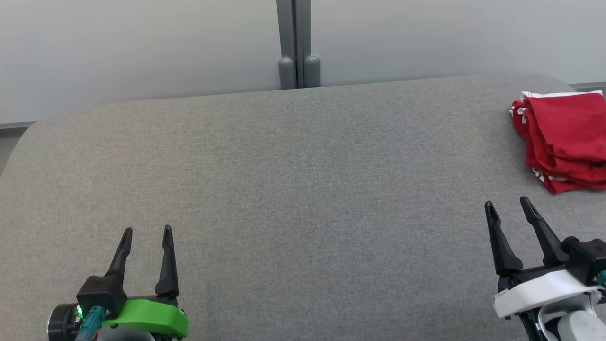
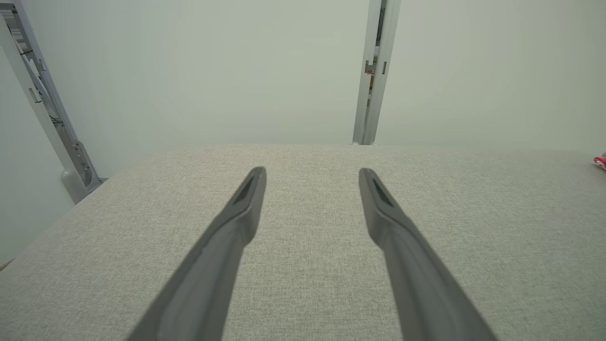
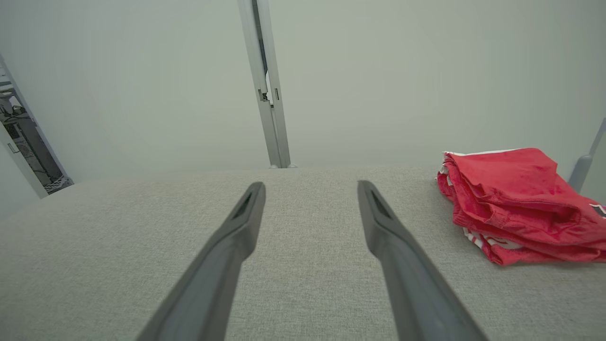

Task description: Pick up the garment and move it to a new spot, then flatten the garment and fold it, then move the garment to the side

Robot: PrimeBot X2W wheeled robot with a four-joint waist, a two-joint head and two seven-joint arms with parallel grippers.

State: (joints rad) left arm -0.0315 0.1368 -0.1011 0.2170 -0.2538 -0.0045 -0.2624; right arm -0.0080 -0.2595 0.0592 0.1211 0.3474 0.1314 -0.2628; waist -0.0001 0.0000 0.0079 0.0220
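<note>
Two grippers are in view, both empty. The left gripper (image 1: 147, 229), with a green wrist shell, sits at the lower left of the head view. Its fingers are spread apart with nothing between them. The right gripper (image 1: 507, 202), with a white wrist shell, sits at the lower right. Its fingers are likewise spread with nothing held, and they lean slightly toward the view's left. Whether either pair of tips touches the surface cannot be told.

Garment (image 1: 563, 142): red with white trim, folded into a layered bundle. It lies at the far right of the table (image 1: 303, 180), close to the far rim, and is cut off by the right edge of the head view. It is beyond the right gripper and a little to its right, apart from it, and well apart from the left gripper.

Surface: the table is covered in grey woven fabric that lies smooth. Its far corners are rounded.

Room: a pale matte wall (image 1: 142, 47) runs behind the table in two panels. A grey vertical post (image 1: 294, 28) stands at the seam between them and ends in two rounded feet at the table's far edge. In the left wrist view a slanted metal frame bar (image 2: 47, 118) leans at the left side. In the right wrist view a narrow strip of dark clutter (image 3: 28, 147) shows at the left, too small to make out.
</note>
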